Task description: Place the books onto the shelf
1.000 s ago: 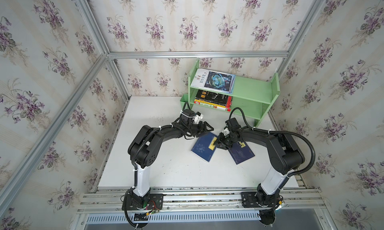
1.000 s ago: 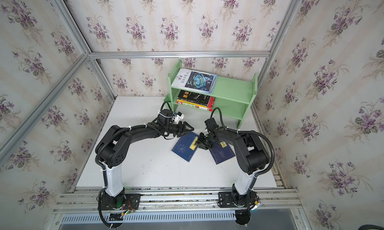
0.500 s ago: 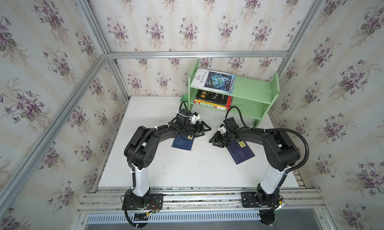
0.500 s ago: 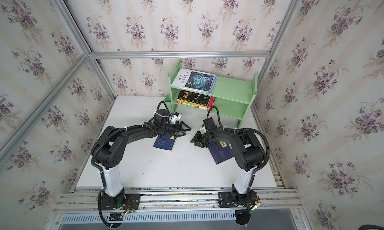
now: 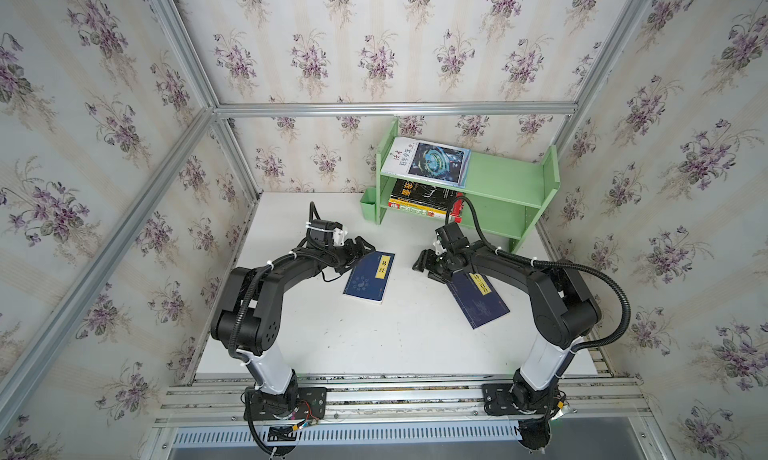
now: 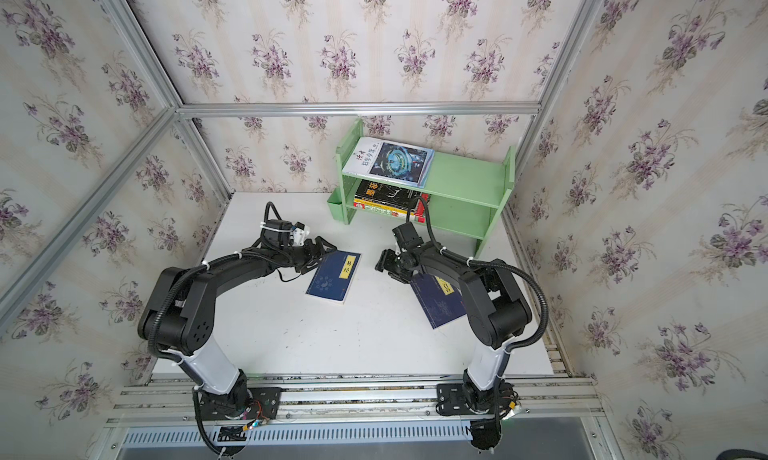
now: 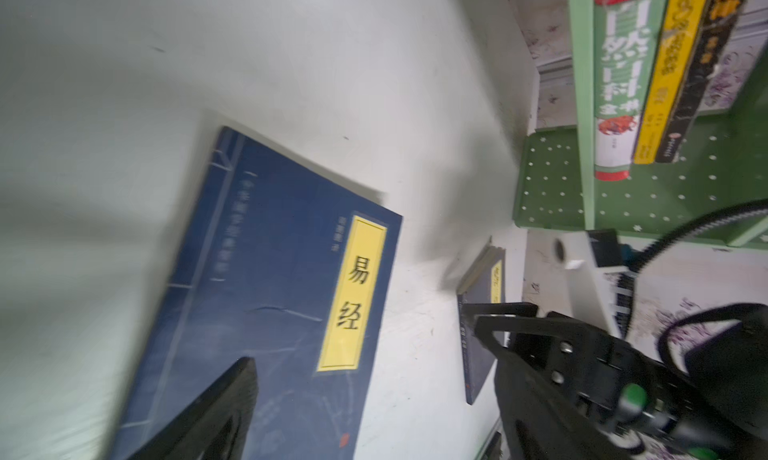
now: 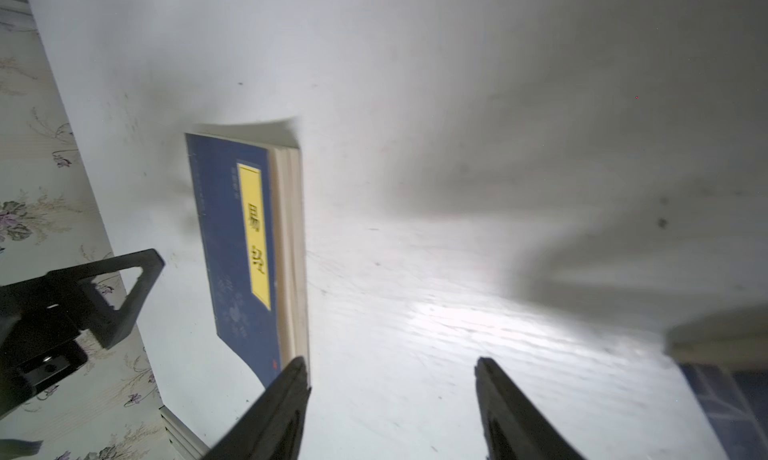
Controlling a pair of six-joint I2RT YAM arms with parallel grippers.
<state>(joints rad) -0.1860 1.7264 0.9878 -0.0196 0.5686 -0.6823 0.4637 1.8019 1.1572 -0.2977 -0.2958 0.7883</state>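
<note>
Half these books are playing hide-and-seek!
In both top views the right arm sits over the upper corner of the navy book on the right, crowding its yellow label. The right wrist view catches only a blurred corner of it, cut by the frame edge. On the shelf the upper tier hides most of the stacked books below, and just a front strip shows. In the left wrist view the other navy book is smeared and runs off the bottom edge, with a pincer finger blocking its lower part.
</note>
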